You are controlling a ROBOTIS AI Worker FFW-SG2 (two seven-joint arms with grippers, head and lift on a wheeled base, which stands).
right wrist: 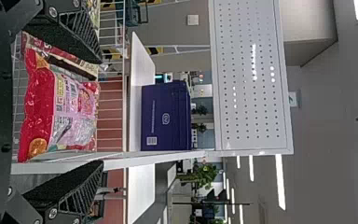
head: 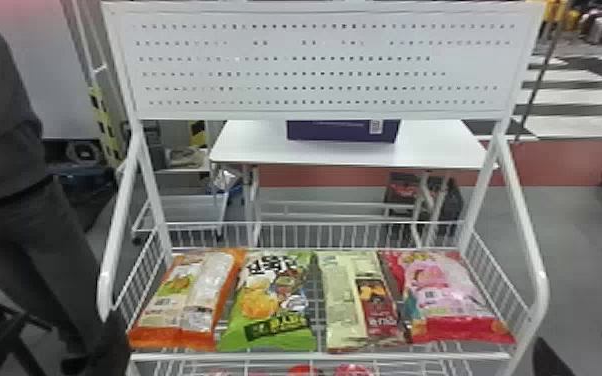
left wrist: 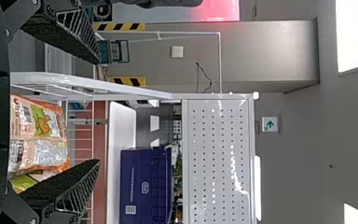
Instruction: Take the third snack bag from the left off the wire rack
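Four snack bags lie flat side by side in the white wire rack. From the left they are an orange bag, a green bag, a pale yellow-green bag with a red patch, which is the third, and a red and pink bag. My left gripper is open and held off the rack's front, with the orange bag beyond its fingers. My right gripper is also open, in front of the red and pink bag. Nothing is held.
A white pegboard panel tops the rack, carried on side posts. Behind stands a white table with a dark blue box. A person stands close to the rack's left side. A lower shelf holds red packets.
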